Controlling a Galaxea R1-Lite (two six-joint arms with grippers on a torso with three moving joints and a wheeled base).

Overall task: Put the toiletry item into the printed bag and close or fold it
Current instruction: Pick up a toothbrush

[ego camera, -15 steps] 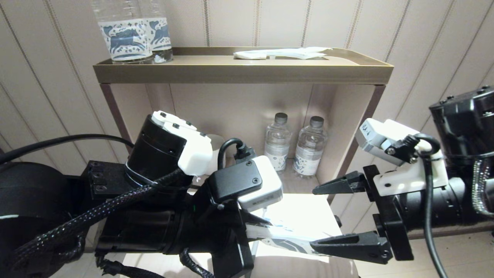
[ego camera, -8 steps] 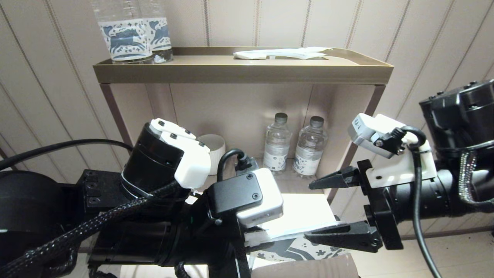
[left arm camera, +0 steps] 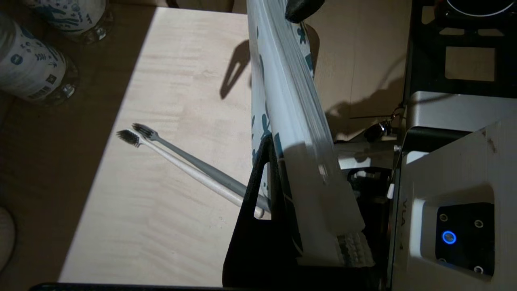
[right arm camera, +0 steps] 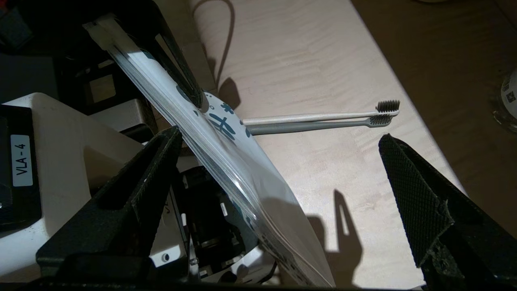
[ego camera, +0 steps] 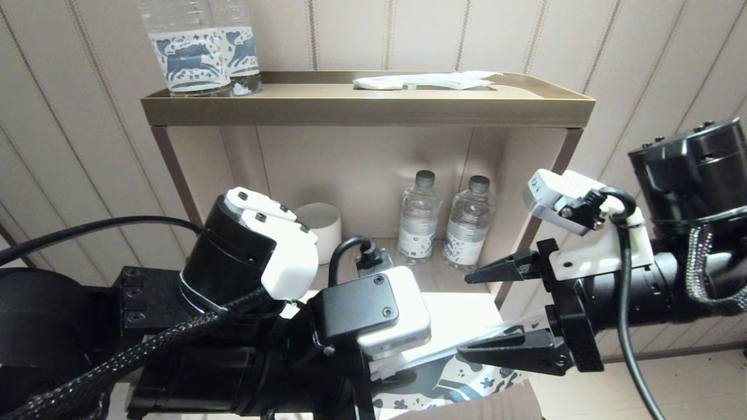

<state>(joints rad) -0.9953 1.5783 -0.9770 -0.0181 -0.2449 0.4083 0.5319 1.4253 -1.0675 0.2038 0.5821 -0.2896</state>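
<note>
My left gripper (ego camera: 379,364) is shut on one end of the printed bag (ego camera: 467,382), a white pouch with dark blue print, and holds it tilted in the air above the pale wooden shelf (left arm camera: 161,226). In the left wrist view the bag (left arm camera: 291,121) runs away from the gripper (left arm camera: 299,182). My right gripper (ego camera: 467,313) stands open, and the bag's free end (right arm camera: 226,161) lies between its fingers, close to one of them. The toiletry item, a pale toothbrush (right arm camera: 315,117), lies flat on the shelf with a grey toothbrush (right arm camera: 307,127) touching it. The same pale toothbrush (left arm camera: 181,167) shows under the bag.
A brown shelf unit's top tray (ego camera: 367,111) carries two horse-label bottles (ego camera: 198,58) and a white wrapped packet (ego camera: 426,80). At the back of the lower compartment stand two small water bottles (ego camera: 418,219) and a white cup (ego camera: 320,224).
Both grippers have stayed at about the same height and the right one has shifted left. The bag has tipped, so its printed face now shows below the right gripper's lower finger.
</note>
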